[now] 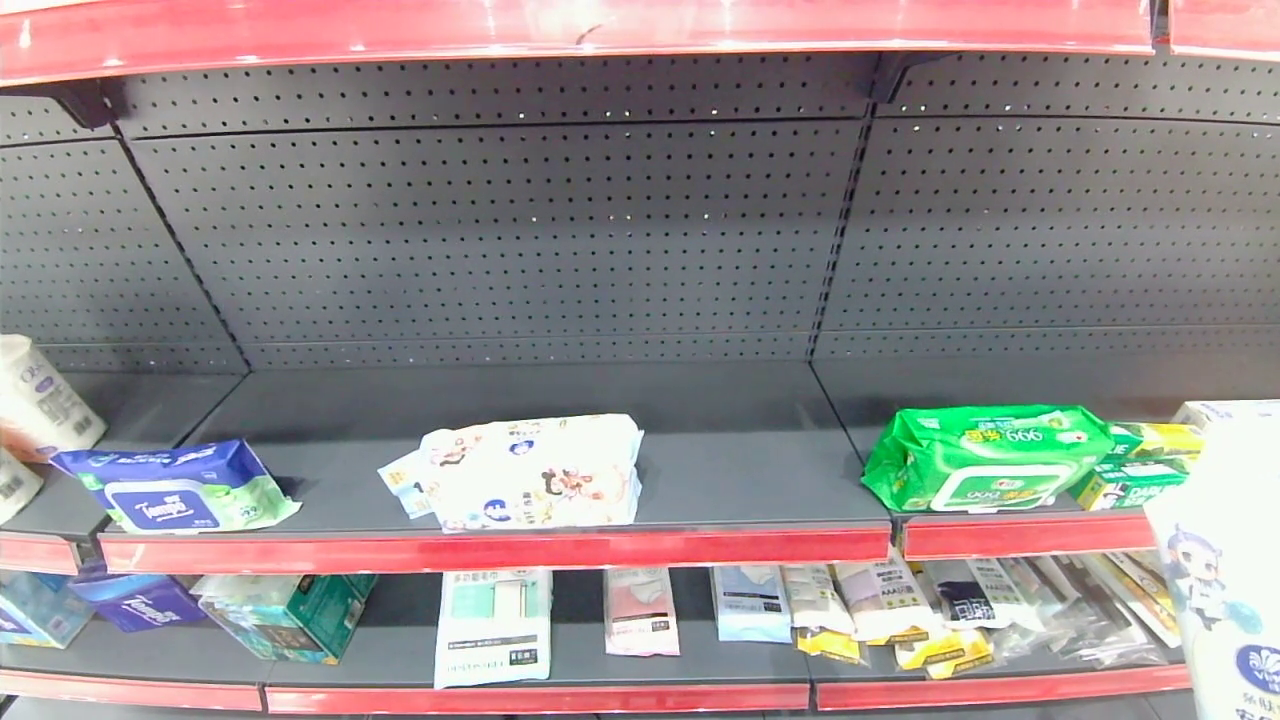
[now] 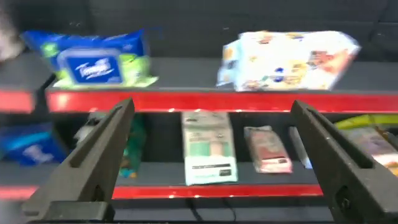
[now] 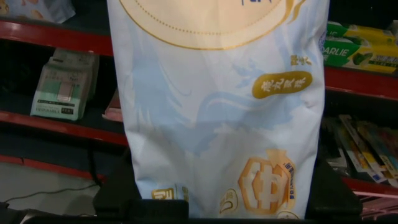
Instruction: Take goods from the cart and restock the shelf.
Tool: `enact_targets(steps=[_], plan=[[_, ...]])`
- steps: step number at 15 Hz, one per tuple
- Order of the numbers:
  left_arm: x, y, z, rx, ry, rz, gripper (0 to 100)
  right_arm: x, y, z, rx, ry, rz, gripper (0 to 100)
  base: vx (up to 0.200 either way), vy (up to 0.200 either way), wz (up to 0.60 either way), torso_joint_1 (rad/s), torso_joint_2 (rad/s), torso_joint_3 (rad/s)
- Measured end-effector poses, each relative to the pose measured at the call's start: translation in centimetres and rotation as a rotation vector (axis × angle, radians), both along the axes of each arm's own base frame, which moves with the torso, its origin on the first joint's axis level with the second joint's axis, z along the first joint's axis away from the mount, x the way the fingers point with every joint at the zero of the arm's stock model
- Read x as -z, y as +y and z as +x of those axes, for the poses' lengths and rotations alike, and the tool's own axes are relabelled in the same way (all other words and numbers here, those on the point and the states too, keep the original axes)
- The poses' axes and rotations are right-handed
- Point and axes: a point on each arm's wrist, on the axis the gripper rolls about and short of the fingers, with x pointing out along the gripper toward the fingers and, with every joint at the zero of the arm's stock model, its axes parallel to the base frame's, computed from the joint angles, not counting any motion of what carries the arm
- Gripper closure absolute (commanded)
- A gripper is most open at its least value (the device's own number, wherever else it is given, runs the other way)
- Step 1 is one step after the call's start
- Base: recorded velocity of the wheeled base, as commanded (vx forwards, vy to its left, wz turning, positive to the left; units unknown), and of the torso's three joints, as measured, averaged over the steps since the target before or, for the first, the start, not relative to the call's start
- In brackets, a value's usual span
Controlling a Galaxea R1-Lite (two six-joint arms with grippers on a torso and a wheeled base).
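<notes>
My right gripper (image 3: 224, 202) is shut on a tall white soft pack (image 3: 217, 106) with gold print. The same white pack (image 1: 1225, 560) rises at the lower right of the head view, in front of the shelf. My left gripper (image 2: 212, 106) is open and holds nothing; it faces the red front edge of the middle shelf (image 2: 205, 99). That grey shelf (image 1: 720, 440) carries a blue wipes pack (image 1: 175, 485), a cartoon-printed pack (image 1: 530, 475) and a green wipes pack (image 1: 985, 455). The blue pack (image 2: 93, 59) and cartoon pack (image 2: 289, 59) lie beyond the left fingers.
Bare shelf room lies between the cartoon pack and the green pack. Green and yellow boxes (image 1: 1135, 465) sit right of the green pack. The lower shelf (image 1: 540, 695) holds several flat packets and boxes. A red shelf edge (image 1: 600, 25) runs overhead.
</notes>
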Motion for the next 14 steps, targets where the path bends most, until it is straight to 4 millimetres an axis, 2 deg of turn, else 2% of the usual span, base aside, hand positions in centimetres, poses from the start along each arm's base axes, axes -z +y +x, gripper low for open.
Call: enact_targets(steps=[2,6,8,12,14], plan=[[0.09,0.22,0.01,-0.100,0.000,-0.026,0,0.00,0.00,0.00,0.000,0.000,0.000,100,0.000,0.000,0.00,0.000,0.00,0.000],[-0.25,-0.13,0.01,0.059,-0.035,0.032,0,-0.01,0.00,0.00,0.000,0.000,0.000,100,0.000,0.000,0.00,0.000,0.00,0.000],[0.11,-0.03,0.04,0.008,0.003,-0.028,0,-0.02,0.00,0.00,0.000,-0.001,0.000,100,0.000,0.000,0.00,0.000,0.00,0.000],[0.09,0.12,0.06,-0.061,0.003,-0.004,0,-0.02,0.00,0.00,0.000,-0.001,0.001,100,0.000,0.000,0.00,0.000,0.00,0.000],[0.10,0.00,0.07,-0.010,0.005,0.037,0,-0.01,0.00,0.00,0.000,0.000,0.001,100,0.000,0.000,0.00,0.000,0.00,0.000]])
